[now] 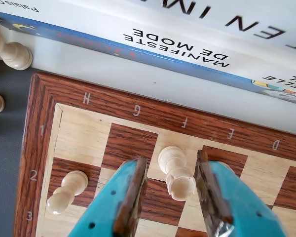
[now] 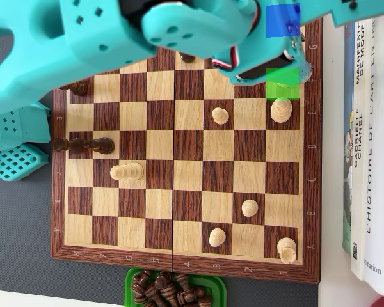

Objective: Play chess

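Teal arm sweeps across the top of the chessboard | hand hidden under its body, grip unreadable | pale pieces scattered right, one toppled left of centre | dark piece down at left | green tray of dark pieces below | books on the right

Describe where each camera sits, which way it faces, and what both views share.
Wrist view: rides on the arm, looking down past the open teal gripper at a white piece between the fingers, near the chessboard edge and the books.
Overhead view: fixed above, looking straight down; the teal arm covers the top.
Shared: chessboard, books, white pieces.
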You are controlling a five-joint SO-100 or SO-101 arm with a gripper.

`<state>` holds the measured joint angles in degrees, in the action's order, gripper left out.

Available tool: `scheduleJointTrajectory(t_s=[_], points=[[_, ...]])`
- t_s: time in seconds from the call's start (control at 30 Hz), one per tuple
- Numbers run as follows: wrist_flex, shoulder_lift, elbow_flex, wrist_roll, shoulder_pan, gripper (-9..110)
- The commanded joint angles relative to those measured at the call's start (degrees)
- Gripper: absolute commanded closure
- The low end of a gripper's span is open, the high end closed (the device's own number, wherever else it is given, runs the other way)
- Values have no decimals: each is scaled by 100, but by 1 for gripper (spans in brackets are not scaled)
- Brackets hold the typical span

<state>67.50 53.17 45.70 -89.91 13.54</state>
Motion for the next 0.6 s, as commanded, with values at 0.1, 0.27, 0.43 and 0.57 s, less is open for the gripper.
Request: scheduleJointTrajectory(t_s=[0.1, 0.27, 0.43, 0.57], points=[[-79, 809, -316, 44, -53, 86], [-229, 1415, 299, 26, -105, 86], [-439, 2127, 1099, -9, -114, 86], [-439, 2628, 1600, -18, -114, 86]])
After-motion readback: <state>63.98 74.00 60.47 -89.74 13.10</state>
